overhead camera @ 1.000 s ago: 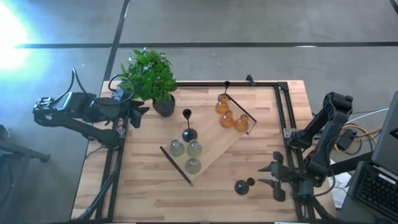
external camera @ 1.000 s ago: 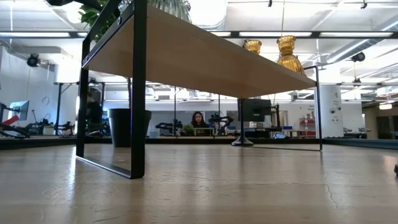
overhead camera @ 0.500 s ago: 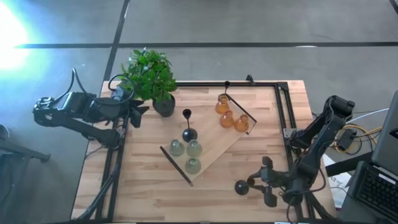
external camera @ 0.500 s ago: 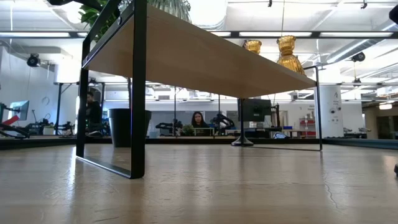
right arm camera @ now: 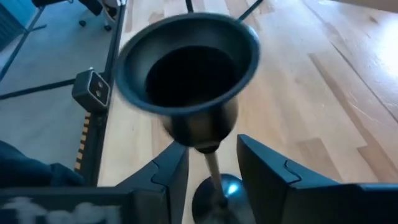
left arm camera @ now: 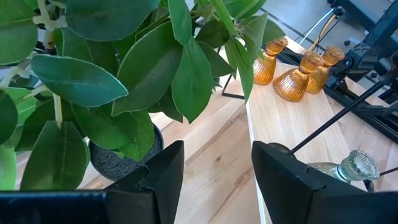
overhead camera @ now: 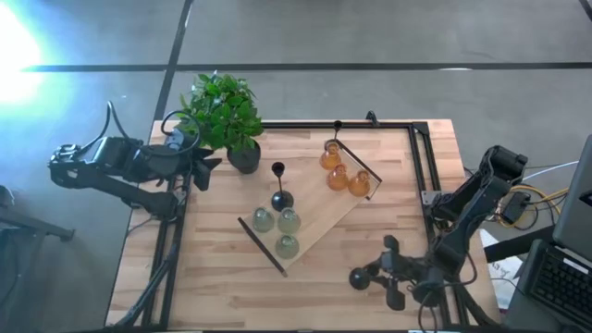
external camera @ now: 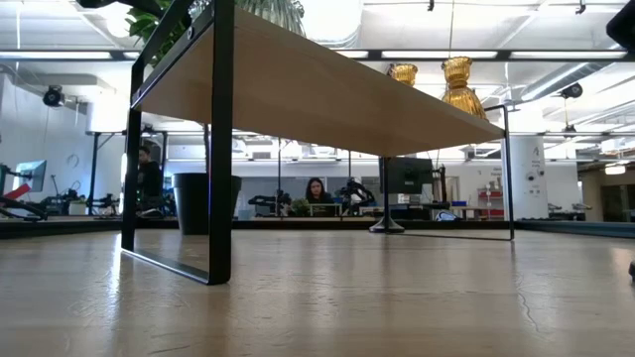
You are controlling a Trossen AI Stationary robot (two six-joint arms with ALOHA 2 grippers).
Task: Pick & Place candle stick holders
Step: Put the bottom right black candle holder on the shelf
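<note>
At the near edge of the bench (overhead camera: 222,296), a black candle stick holder (overhead camera: 361,277) stands upright, and the right gripper (overhead camera: 384,280) is placed at it, the thin stem being seen between the two fingers (right arm camera: 268,175), which stand apart on either side; whether the stem is gripped cannot be told. On the raised wooden shelf (overhead camera: 314,231) three pale green-grey holders (overhead camera: 277,228) are grouped, with an upright black holder (overhead camera: 280,194) just behind them. Three amber holders (overhead camera: 344,171) are set farther back, near another black holder (overhead camera: 337,127). The potted plant (overhead camera: 222,116) stands at the far left corner, where the left gripper (overhead camera: 211,166) waits beside it, fingers (left arm camera: 283,168) held apart and empty.
</note>
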